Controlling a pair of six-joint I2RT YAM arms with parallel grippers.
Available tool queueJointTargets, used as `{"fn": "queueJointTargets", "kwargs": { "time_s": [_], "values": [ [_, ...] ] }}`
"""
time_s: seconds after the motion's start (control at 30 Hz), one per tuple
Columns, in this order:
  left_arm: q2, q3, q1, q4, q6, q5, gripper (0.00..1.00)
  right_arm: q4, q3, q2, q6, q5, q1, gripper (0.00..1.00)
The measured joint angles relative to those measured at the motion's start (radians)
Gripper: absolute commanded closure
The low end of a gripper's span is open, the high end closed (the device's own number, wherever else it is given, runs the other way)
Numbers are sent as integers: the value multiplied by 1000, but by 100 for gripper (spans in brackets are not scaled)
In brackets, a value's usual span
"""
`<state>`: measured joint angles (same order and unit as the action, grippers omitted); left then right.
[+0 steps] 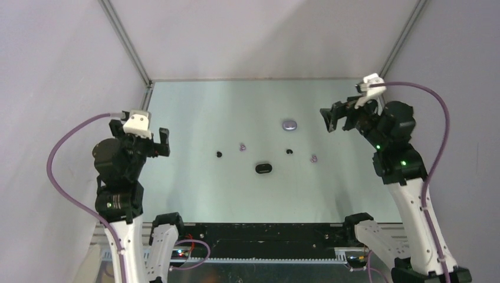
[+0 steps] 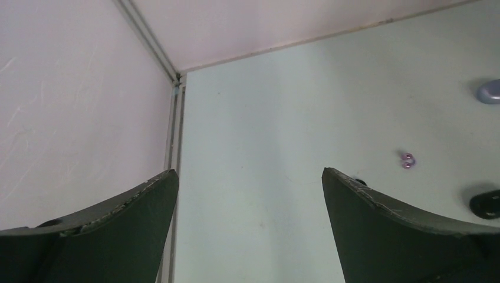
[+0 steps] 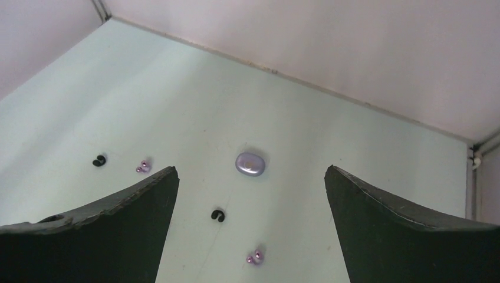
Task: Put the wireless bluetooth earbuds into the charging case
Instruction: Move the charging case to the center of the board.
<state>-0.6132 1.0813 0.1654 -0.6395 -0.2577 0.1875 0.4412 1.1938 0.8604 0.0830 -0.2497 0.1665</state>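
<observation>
pale desk (image 1: 194,112) below; my left pincer (image 2: 249,172) and right pincer (image 3: 250,170) both gape empty. no pick begun; next, i'd lower the right onto the black earbud (image 3: 218,215) just ahead.

Black earbuds (image 1: 219,154), lilac earbuds (image 1: 242,147), lilac case (image 1: 289,124)

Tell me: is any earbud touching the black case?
No, the left black earbud, right black earbud, left lilac earbud and right lilac earbud all lie apart from the black case.
</observation>
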Motion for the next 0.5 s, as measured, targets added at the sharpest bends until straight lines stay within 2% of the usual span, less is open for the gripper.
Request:
{"fn": "queueJointTargets", "kwargs": {
  "time_s": [0.13,0.3,0.5],
  "values": [
    [66,-46,1,5,-16,87,1,-69,17,145,71,53,83,2],
    [78,-146,2,6,-31,164,1,-96,142,465,99,120,94,5],
    [85,-171,3,14,-31,208,1,5,417,900,104,127,93,16]
  ]
}}
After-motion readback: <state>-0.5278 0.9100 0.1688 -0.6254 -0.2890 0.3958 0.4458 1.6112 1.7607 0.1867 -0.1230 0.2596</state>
